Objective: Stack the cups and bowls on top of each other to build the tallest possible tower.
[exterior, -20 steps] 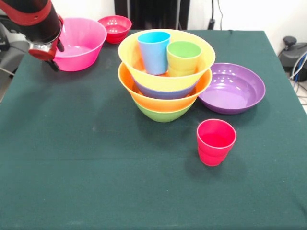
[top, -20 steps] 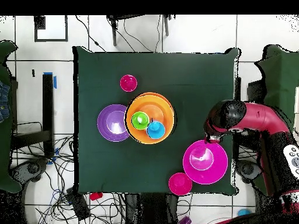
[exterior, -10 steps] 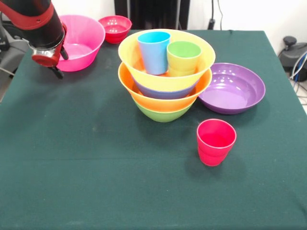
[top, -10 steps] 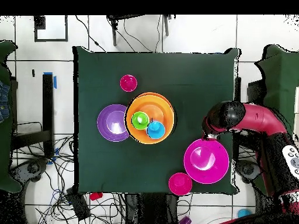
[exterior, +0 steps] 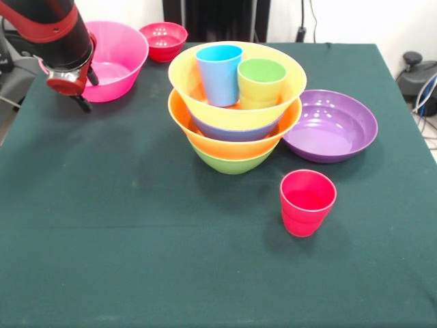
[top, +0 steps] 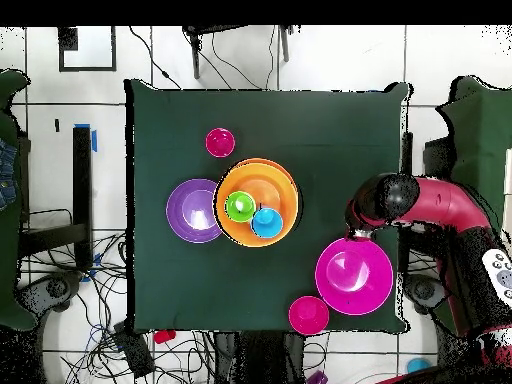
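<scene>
- Pincer (exterior: 76, 85) hangs low at the rim of the pink bowl (exterior: 116, 58), on that bowl's table-centre side; whether its jaws stand wide or narrow I cannot tell.
- Pink bowl sits upright near a table corner, just beside the small red bowl (exterior: 164, 37).
- Best grip, as I judge it, is one finger inside the wall and one outside, then a straight lift.
- Tower (exterior: 235, 113) stands mid-table: green bowl as base, orange rims above, blue cup (exterior: 219, 74) and green cup (exterior: 261, 82) upright in the top bowl.
- Those cups would block a bowl from nesting; carry it over high and level.
- Purple bowl (exterior: 334, 126) touches the tower; red cup (exterior: 307, 203) stands apart.
</scene>
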